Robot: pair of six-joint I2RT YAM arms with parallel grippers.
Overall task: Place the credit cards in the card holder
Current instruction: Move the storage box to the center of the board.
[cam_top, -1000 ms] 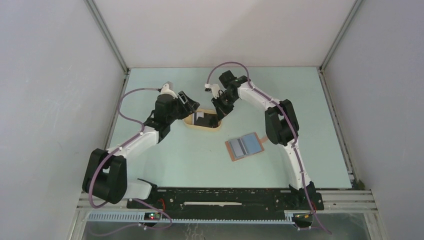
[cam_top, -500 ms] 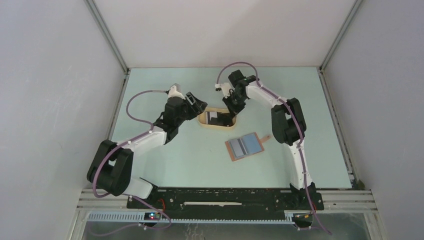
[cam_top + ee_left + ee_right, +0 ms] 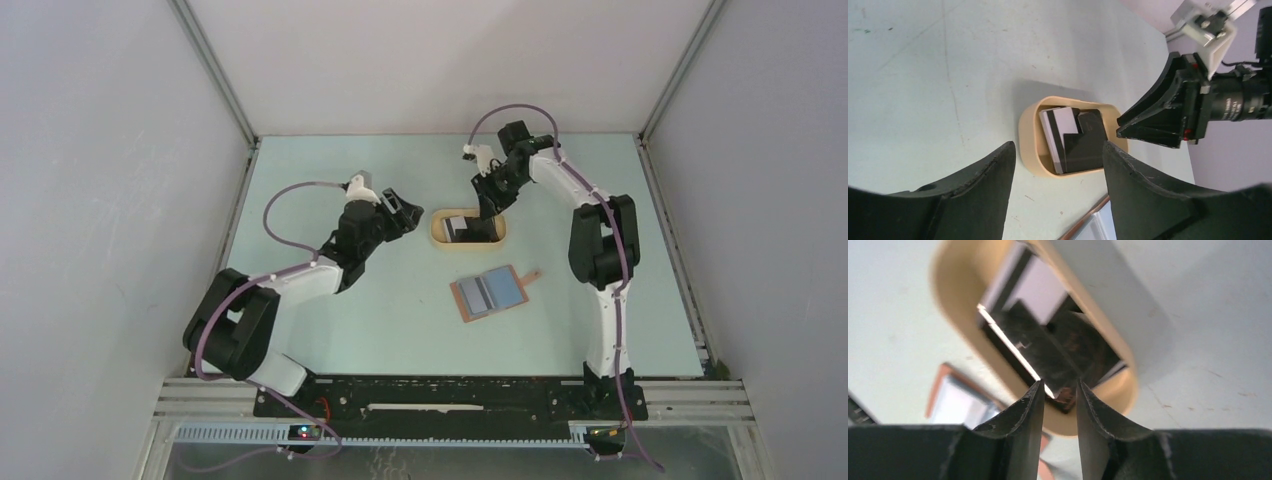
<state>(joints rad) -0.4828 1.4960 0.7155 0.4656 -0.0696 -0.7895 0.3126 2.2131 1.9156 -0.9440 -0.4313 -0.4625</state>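
Two pincers flank a beige oval tray (image 3: 470,244) on the pale green tabletop (image 3: 350,320). The left pincer (image 3: 403,212) is released, its jaws spread wide with nothing between them. It hovers just to the left of the tray without touching it, and in its own wrist view the tray sits framed in the gap ahead of the fingers (image 3: 993,175). The credit cards (image 3: 465,227) lie stacked inside the tray. A whitish card with a dark stripe (image 3: 1060,120) is nearest the left pincer, and dark cards (image 3: 1088,142) overlap it on the side toward the right pincer (image 3: 490,207). That pincer hangs over the tray's right end, pointing down at the cards. Its jaws stand slightly parted and grasp nothing, and a dark card (image 3: 1048,350) shows through the narrow gap below its tips. The card holder (image 3: 490,293) lies opened flat on the tabletop. It is nearer the arm bases than the right pincer and apart from the tray, its light blue pockets facing up and its snap tab (image 3: 533,274) at its right edge.
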